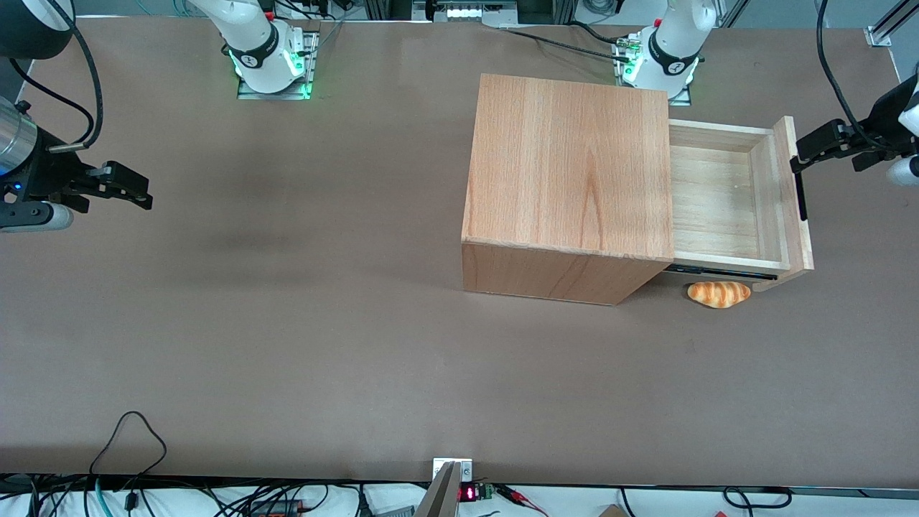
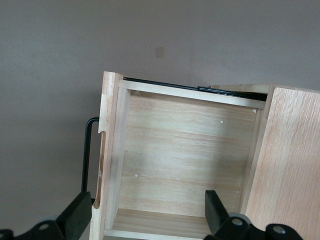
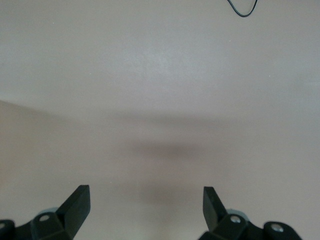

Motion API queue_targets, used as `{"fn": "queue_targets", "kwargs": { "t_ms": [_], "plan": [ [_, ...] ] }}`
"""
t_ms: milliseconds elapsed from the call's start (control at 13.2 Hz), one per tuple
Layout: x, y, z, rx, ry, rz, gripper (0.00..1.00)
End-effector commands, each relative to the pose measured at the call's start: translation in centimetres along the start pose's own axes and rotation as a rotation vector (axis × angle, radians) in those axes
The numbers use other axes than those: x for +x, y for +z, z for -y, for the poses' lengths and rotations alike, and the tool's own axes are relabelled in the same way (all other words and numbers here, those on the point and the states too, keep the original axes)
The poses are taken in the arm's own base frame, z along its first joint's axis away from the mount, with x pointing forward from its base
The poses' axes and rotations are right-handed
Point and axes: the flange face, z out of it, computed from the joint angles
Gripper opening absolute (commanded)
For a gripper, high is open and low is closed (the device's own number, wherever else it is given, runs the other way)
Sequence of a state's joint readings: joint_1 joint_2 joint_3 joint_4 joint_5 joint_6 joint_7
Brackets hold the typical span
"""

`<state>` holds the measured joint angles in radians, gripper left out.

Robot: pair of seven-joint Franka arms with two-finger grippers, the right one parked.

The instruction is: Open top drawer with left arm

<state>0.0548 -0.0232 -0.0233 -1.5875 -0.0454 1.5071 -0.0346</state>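
Observation:
The top drawer (image 1: 718, 201) stands pulled out of the wooden cabinet (image 1: 567, 172), toward the working arm's end of the table. Its pale plank floor (image 2: 185, 155) shows, bare. The front panel (image 2: 107, 150) carries a slim black bar handle (image 1: 801, 197). My left arm's gripper (image 1: 803, 154) hovers above the front panel, open and holding nothing. In the left wrist view the gripper (image 2: 147, 212) straddles the panel: one finger (image 2: 77, 215) is outside by the handle (image 2: 87, 150), the other finger (image 2: 215, 210) is over the drawer's inside.
A toy bread roll (image 1: 718, 293) lies on the brown table, nearer the front camera than the drawer and just under its black side rail (image 1: 721, 271). Cables (image 1: 129, 431) trail along the table's near edge. One arm base stands close to the cabinet.

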Motion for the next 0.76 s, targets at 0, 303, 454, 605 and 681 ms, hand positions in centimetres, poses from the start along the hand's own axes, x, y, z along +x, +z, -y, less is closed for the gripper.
{"fn": "queue_targets", "kwargs": {
  "t_ms": [0,303,454,605,681],
  "plan": [
    [-0.88,-0.17,-0.46,0.016,-0.007,-0.018,1.00],
    [-0.84,-0.28,-0.49,0.006,-0.006,-0.023,1.00],
    [-0.82,-0.30,-0.49,0.006,-0.003,-0.025,1.00],
    [-0.82,-0.30,-0.47,0.008,-0.003,-0.025,1.00],
    [-0.82,-0.37,-0.47,0.008,-0.003,-0.026,1.00]
  ]
}}
